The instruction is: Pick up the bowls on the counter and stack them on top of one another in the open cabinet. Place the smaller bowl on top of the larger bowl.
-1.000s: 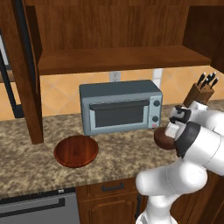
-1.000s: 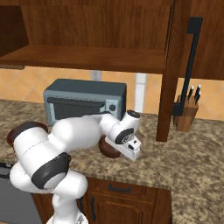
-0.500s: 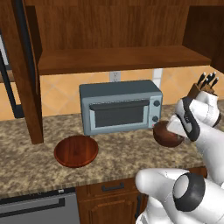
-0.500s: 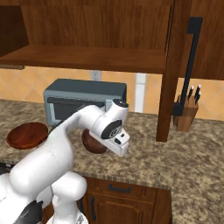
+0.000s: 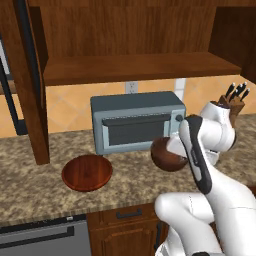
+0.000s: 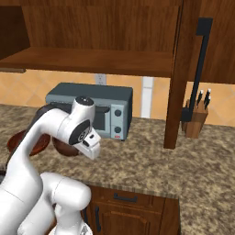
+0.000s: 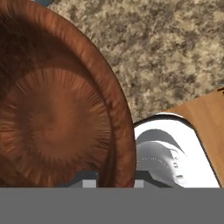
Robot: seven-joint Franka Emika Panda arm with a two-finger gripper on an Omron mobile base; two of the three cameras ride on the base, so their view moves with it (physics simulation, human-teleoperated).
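**Small bowl in the jaws, nothing shelved yet**

Nearest you, the jaws (image 7: pixel 114 177) are closed on the rim of the smaller bowl (image 7: pixel 57 109), one tip inside the wall and one outside, so the bowl sits right against them with its hollow open to the hand camera. In both base views it hangs off the table (image 5: pixel 30 185), carried in front of the grey-blue toaster oven (image 5: pixel 137 120).

Out to the side of the jaws and lower, the larger bowl (image 5: pixel 87 172) lies flat on the table, well apart from the one you hold and untouched.

Above and beyond the jaws, the open cabinet (image 5: pixel 135 67) shows a bare shelf. Farthest off, on the other side, a knife block (image 5: pixel 234 102) stands at the wall.

Count: two bowls, one gripped and one on the table; one cabinet shelf; one toaster oven; one knife block.

By my reading, you are early on: one pick is made, no placement. The small bowl must end on top, so it goes onto the large one on the table first. Both placements remain.
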